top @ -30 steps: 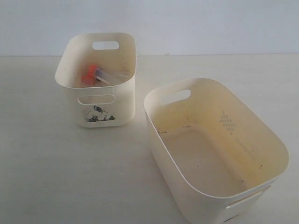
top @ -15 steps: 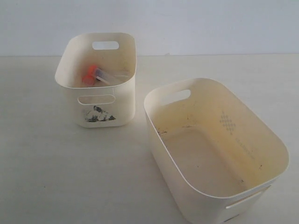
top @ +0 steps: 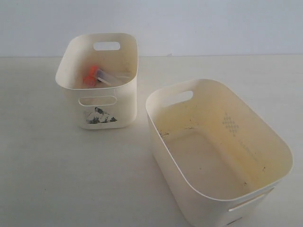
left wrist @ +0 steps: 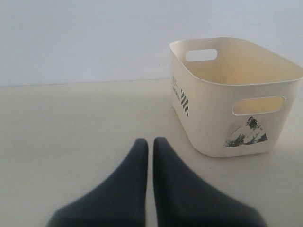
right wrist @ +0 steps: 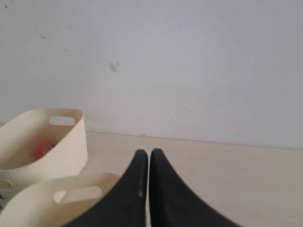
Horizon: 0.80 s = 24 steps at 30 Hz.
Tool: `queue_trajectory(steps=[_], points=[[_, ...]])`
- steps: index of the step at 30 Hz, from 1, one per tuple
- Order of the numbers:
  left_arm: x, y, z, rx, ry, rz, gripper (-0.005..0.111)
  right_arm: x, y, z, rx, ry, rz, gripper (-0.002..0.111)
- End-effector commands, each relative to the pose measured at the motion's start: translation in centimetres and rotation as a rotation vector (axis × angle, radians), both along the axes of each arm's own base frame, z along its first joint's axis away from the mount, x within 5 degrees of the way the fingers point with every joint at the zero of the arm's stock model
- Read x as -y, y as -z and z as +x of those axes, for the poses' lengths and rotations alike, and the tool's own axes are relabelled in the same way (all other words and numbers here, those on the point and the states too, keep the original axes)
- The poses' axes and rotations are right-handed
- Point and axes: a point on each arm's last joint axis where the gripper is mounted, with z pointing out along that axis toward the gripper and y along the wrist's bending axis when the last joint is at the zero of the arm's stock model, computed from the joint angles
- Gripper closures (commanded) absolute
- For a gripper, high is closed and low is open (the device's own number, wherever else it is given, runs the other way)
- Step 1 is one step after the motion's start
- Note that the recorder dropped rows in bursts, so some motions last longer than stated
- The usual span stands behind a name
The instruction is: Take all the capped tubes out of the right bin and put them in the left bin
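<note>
The smaller left bin [top: 124,101] with the black-and-white sticker stands at the back left. Capped tubes [top: 100,75] lie inside it: an orange-red cap and a clear tube body show, the others are hidden behind its wall. The larger right bin [top: 265,137] with the dotted patch holds no tube that I can see, only dark specks. In the left wrist view my left gripper [left wrist: 150,143] is shut with nothing in it, low over the table, short of the left bin [left wrist: 208,123]. My right gripper [right wrist: 149,153] is shut on nothing, high above the table. Neither gripper appears in the exterior view.
A pale wall rises behind the cream table [top: 57,170]. The two bins stand close together, a narrow gap between them. In the right wrist view the left bin [right wrist: 71,146] shows an orange cap [right wrist: 41,148] inside.
</note>
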Motion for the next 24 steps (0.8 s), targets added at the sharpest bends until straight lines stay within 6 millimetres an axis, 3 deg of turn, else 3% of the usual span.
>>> queue_trajectory(steps=[1, 6, 13, 16, 24], points=[[0.0, -0.2, 0.0, 0.01, 0.001, -0.007, 0.102, 0.9, 4.5, -1.3, 0.025, 0.091, -0.007, 0.107], [0.0, -0.2, 0.0, 0.01, 0.001, -0.007, 0.102, 1.3, 7.7, -1.6, 0.003, 0.139, -0.011, 0.107], [0.0, -0.2, 0.0, 0.01, 0.001, -0.007, 0.102, 1.5, 10.2, -2.7, 0.036, 0.156, -0.024, 0.107], [0.0, -0.2, 0.0, 0.01, 0.001, -0.007, 0.102, 1.4, 10.2, -3.3, 0.074, 0.141, -0.004, 0.107], [0.0, -0.2, 0.0, 0.01, 0.001, -0.007, 0.102, 1.5, 11.4, -4.0, -0.02, 0.141, -0.02, 0.107]])
